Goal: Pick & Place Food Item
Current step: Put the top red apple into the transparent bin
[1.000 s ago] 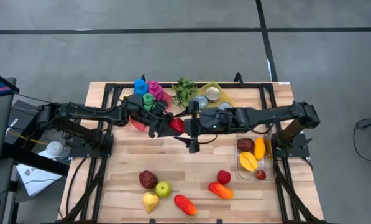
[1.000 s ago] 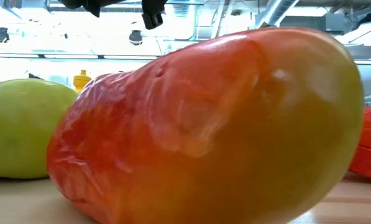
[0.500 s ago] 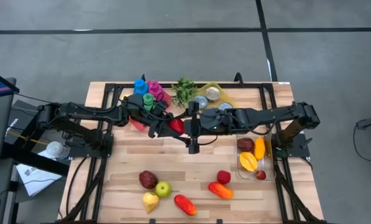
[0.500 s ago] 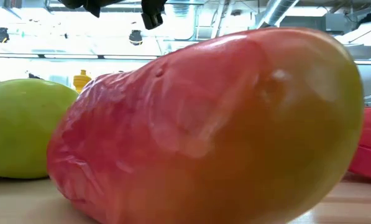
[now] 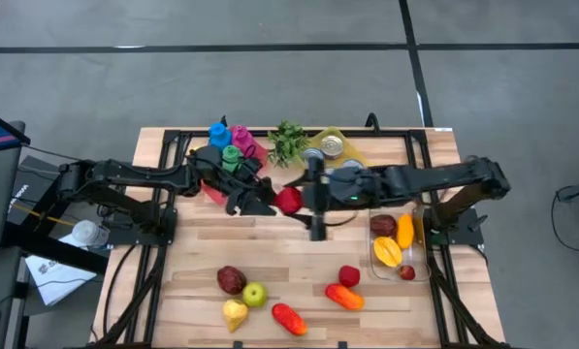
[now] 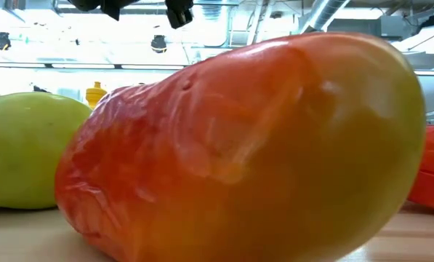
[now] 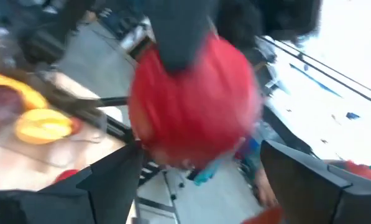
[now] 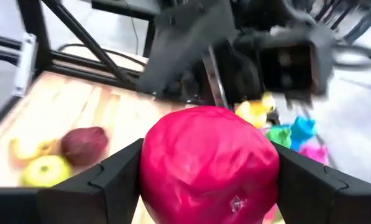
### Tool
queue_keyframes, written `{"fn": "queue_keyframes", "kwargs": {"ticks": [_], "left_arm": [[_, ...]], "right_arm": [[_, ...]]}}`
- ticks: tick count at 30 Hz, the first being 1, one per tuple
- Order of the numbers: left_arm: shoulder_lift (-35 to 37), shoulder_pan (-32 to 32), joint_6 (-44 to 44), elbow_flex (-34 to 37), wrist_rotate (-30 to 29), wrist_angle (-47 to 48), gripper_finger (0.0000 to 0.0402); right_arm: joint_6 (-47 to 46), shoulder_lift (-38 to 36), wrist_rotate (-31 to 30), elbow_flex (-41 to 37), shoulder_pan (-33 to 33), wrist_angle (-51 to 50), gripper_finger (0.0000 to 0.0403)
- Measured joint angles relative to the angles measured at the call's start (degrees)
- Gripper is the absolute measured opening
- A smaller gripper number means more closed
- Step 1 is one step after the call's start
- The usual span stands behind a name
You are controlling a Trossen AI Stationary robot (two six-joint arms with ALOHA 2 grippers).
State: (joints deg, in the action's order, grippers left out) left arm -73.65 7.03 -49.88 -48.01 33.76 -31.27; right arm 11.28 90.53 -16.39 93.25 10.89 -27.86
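Caught mid-handover above the middle of the worktop [image 5: 202, 242]. Since a second ago, shifted a little toward the right arm's side along with the red fruit [image 5: 289, 201], which now hangs in the air between the two arms, clear of the boards. Right hand [image 5: 306, 194]: closing in through that second and now, seen from its own wrist, pressed against both flanks of the red fruit, so gripping it by the look of things. Left hand [image 5: 265, 204]: spread wider than a moment before, fingers [image 7: 110, 183] standing well apart with the red fruit just beyond them, so open and letting go. Meaning for the job, as a judgement: pick done, pass nearly done, placing not yet begun. Likely bound for the clear tray [image 5: 420, 254] on the right side, already holding a few fruits, though nothing confirms that. Worth watching for a slip, being round and smooth and held at two narrow contacts. Nothing useful from table height: blocked by an orange-red fruit [image 6: 238, 145] close to the lens beside a green apple [image 6: 24, 149].
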Motion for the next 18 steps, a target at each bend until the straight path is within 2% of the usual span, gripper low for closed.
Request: {"fn": "queue_keyframes", "kwargs": {"ticks": [2, 5, 10, 14, 16, 18], "left_arm": [[0.2, 0.0, -0.1, 0.0, 1.5, -2.0, 0.0324], [0.3, -0.1, -0.2, 0.0, 2.8, -3.6, 0.0333], [0.6, 0.1, 0.0, 0.0, 4.5, -3.4, 0.0335], [0.6, 0.4, 0.1, 0.0, 5.4, -3.4, 0.0331], [0.6, 0.4, 0.1, 0.0, 5.5, -3.2, 0.0329], [0.6, 0.4, 0.1, 0.0, 5.5, -3.2, 0.0329]], "right_arm": [[-3.2, -2.4, -0.1, 0.0, 0.5, -3.7, 0.0290], [-12.3, -6.1, -0.4, 0.0, 2.0, -14.9, 0.0290], [-37.8, -10.1, -0.3, -0.5, 6.4, -40.5, 0.0290], [-58.8, -10.4, 0.3, -4.8, 12.4, -57.6, 0.0291], [-67.8, -10.4, 3.3, -8.4, 15.4, -62.7, 0.0291], [-74.0, -10.5, 6.4, -13.0, 17.9, -61.4, 0.0291]]}}
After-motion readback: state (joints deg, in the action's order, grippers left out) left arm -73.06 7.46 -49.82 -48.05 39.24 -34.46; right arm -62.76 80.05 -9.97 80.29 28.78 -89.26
